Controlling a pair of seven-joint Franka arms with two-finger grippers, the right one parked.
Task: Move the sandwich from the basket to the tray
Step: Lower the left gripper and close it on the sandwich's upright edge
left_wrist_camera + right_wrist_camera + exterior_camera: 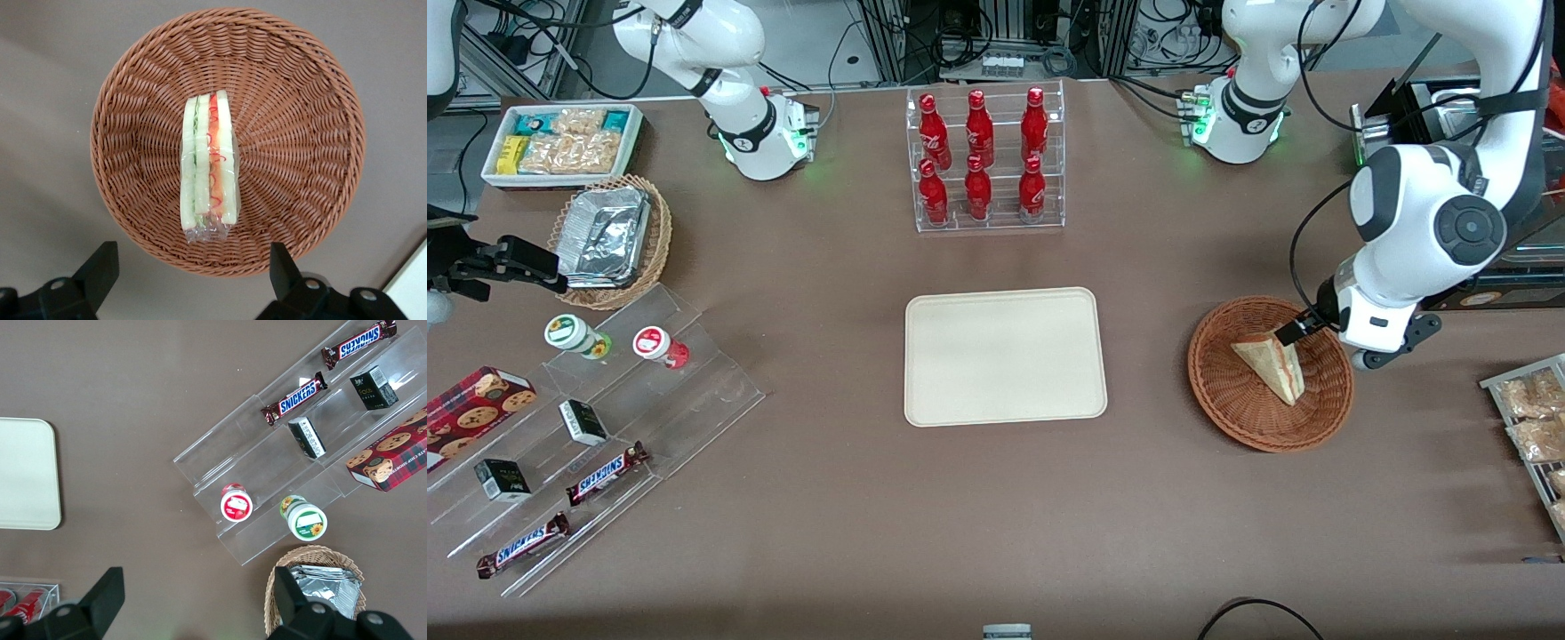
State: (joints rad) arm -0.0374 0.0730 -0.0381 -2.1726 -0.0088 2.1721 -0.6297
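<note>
The sandwich (1272, 363) is a clear-wrapped wedge with pale bread and red and green filling. It lies in the round reddish-brown wicker basket (1227, 396) toward the working arm's end of the table. In the left wrist view the sandwich (210, 160) lies in the middle of the basket (300, 133). My gripper (1291, 332) hangs well above the basket. It is open and empty (192, 270), with its fingers (100, 267) spread wide and touching nothing. The cream tray (1005, 356) lies bare at the table's middle, beside the basket.
A clear rack of red bottles (985, 160) stands farther from the front camera than the tray. A wire rack of snack packets (1529, 418) sits at the table edge by the basket. Toward the parked arm's end are a stepped acrylic shelf (605, 400), a tan basket with foil (614, 240) and a white bin (560, 142).
</note>
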